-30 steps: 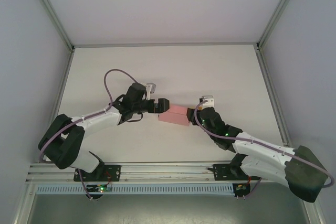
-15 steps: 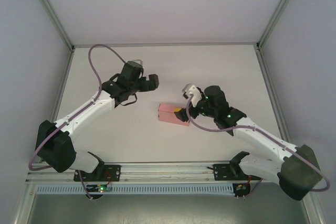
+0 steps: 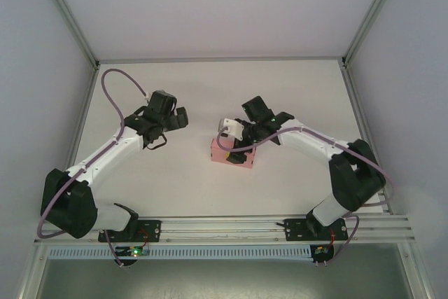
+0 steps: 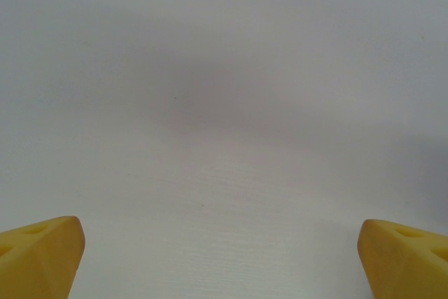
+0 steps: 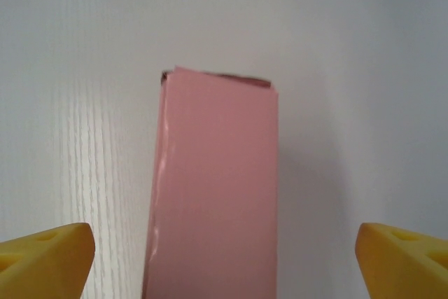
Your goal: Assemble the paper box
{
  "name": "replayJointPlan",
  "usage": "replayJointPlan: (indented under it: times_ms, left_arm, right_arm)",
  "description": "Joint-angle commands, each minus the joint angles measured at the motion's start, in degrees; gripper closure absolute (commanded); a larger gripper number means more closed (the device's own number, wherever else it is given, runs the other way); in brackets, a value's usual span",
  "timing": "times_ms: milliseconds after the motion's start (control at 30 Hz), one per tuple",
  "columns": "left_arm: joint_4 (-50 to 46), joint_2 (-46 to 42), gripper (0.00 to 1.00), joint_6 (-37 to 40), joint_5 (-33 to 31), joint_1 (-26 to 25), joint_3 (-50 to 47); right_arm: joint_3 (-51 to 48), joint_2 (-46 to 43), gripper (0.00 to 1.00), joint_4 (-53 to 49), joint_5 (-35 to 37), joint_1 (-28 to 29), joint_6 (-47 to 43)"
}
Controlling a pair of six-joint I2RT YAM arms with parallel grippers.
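Paper box: a pink paper box point(image 3: 245, 164) lay flat on the white desk point(image 3: 294, 89), near the middle and a little to the right of centre, as a small closed rectangular shape.
Box from the right wrist: the paper box point(image 5: 217, 187) ran lengthwise away from the camera, its top face smooth, with a thin dark seam along its far end.
Right fingers: the yellow right fingers point(image 5: 45, 257) stood spread wide, one tip at each lower corner of the right wrist view, with the box between them and bare desk point(image 5: 70, 68) on either side of it; neither tip touched the card.
Right arm: from above, the right arm point(image 3: 315, 141) reached leftward from its folded elbow, with its wrist directly over the box; whether any part pressed on the box could not be told from there.
Left fingers: the left fingers point(image 4: 38, 253) were parted wide and held nothing, with plain desk point(image 4: 224, 103) under them.
Left arm: the left arm point(image 3: 112, 152) stretched up and to the right, its dark left fingers point(image 3: 180, 116) to the left of the box and apart from it.
Surroundings: pale walls and a metal frame point(image 3: 66, 15) closed in the desk.
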Motion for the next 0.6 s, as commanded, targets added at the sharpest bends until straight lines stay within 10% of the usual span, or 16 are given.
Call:
replayJointPlan:
  times_ms: [0,233,567]
  left_arm:
    - [-0.81,-0.99,0.00,-0.18,-2.24,1.01,-1.65]
    - [-0.81,-1.08,0.00,-0.43,-2.01,1.39,-2.74]
    - [-0.68,-2.43,0.00,-0.62,-1.92,1.38,-3.77]
  right_arm:
    - [3.67,3.31,0.12,-7.85,0.22,0.35,-2.52]
    - [7.39,5.76,0.55,-11.99,6.48,1.83,-3.97]
    - [9.41,2.18,0.43,-2.58,31.23,5.28,-14.80]
